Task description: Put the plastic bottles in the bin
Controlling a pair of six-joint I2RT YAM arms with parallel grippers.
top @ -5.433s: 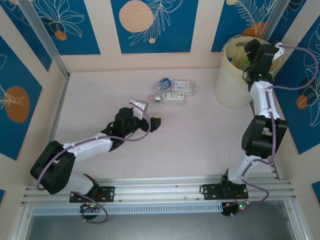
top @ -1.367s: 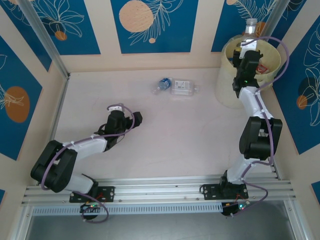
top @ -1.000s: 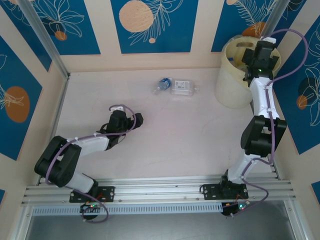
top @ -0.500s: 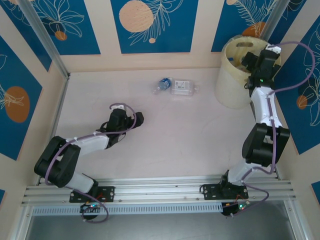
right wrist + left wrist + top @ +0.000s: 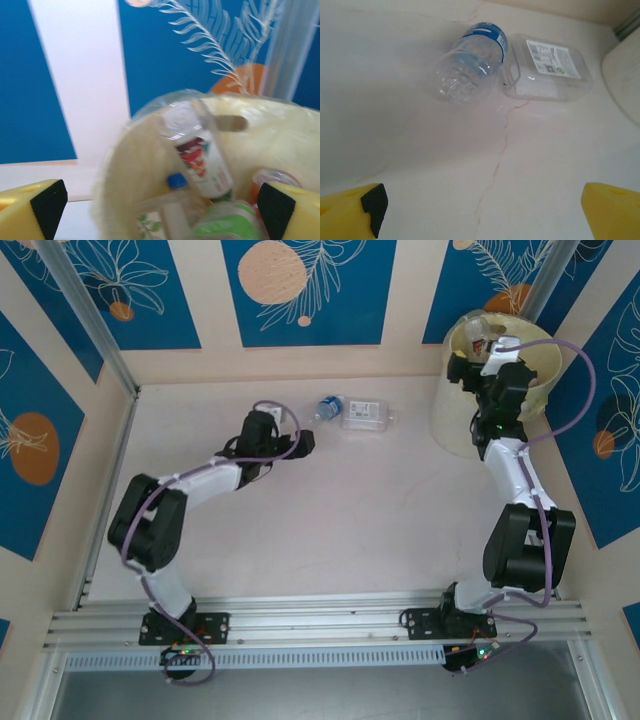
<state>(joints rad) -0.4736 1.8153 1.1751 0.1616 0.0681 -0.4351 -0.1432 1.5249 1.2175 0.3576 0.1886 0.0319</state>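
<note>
Left gripper (image 5: 480, 212) gapes wide, empty; just ahead lies a blue-labelled bottle (image 5: 470, 65) (base-first, cap hidden) beside a white-labelled bottle (image 5: 547, 70). Right gripper (image 5: 160, 210), also wide, faces the bin (image 5: 120, 170), whose blurred bottles (image 5: 200, 155) are cut off below. Pale cracked table (image 5: 395, 130); blue-panelled walls (image 5: 60, 75).

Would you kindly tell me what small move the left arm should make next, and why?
Probably ease the left gripper forward around the blue-labelled bottle: its jaws stand open and that bottle lies untouched on the table just ahead.
</note>
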